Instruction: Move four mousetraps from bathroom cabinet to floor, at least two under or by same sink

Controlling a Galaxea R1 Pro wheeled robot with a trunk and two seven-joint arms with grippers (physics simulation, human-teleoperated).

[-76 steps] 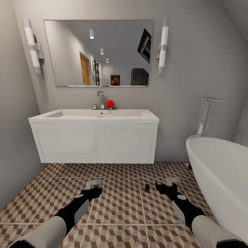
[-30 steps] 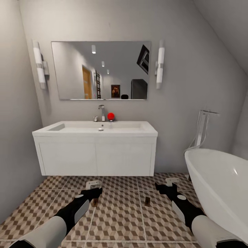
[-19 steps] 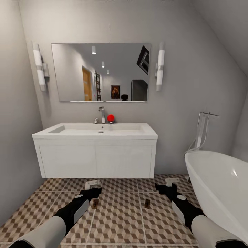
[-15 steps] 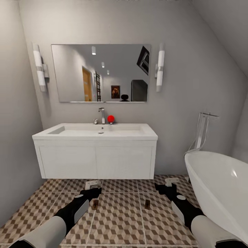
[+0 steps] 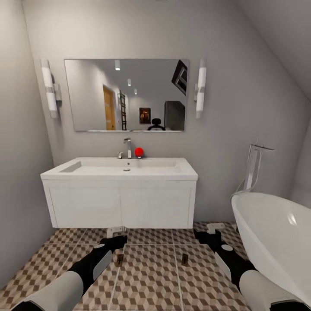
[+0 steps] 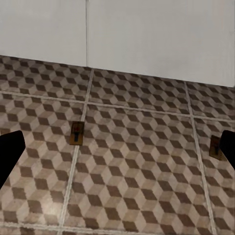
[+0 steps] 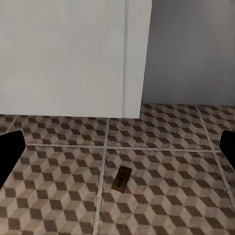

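Two mousetraps flat on bathroom floor [image 5: 151, 280], before sink [image 5: 121, 166] vanity front edge: left mousetrap [image 5: 120, 259] just beside left gripper [image 5: 117, 240], right mousetrap [image 5: 185, 259] between arms, well apart. Left gripper, right gripper [image 5: 206, 235] both spread, empty. Bathtub [image 5: 276, 233] rim crowds right arm; open tile between arms.

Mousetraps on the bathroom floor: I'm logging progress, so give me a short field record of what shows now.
mousetraps in view: two, the left mousetrap and the right mousetrap
resting on: bathroom floor, lying flat
relative to sink: in front of its vanity, not under it
left gripper: open, empty, above the left mousetrap
right gripper: open, empty
beside: bathtub at right
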